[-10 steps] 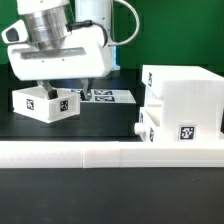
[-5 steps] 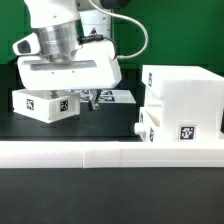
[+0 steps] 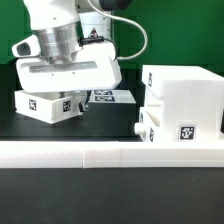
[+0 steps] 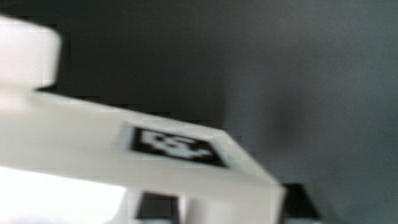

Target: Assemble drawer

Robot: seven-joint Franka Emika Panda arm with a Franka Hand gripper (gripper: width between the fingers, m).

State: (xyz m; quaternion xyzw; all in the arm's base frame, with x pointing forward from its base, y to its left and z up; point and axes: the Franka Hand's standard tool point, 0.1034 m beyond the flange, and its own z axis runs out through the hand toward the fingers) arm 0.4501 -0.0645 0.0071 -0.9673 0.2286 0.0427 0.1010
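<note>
**Exterior view:** The claw (image 3: 74,99) hangs low over the small white box (image 3: 40,106), with its dark fingertips at the end of the box that faces the casing. The broad hand body hides the gap between the fingertips, so I cannot tell whether they are spread or pinched on the box. The large white casing (image 3: 185,100) stands well apart from the claw, toward the exterior view's right, on the black table (image 3: 105,126). The marker board (image 3: 112,97) lies just behind the claw. The long white border wall (image 3: 100,155) runs in front of the claw.

**Wrist view:** The small white box sits close under the claw, blurred, with a black-and-white marker tag (image 4: 178,143) on its face and dark table beyond. The dark fingertips show at the bottom edge.
</note>
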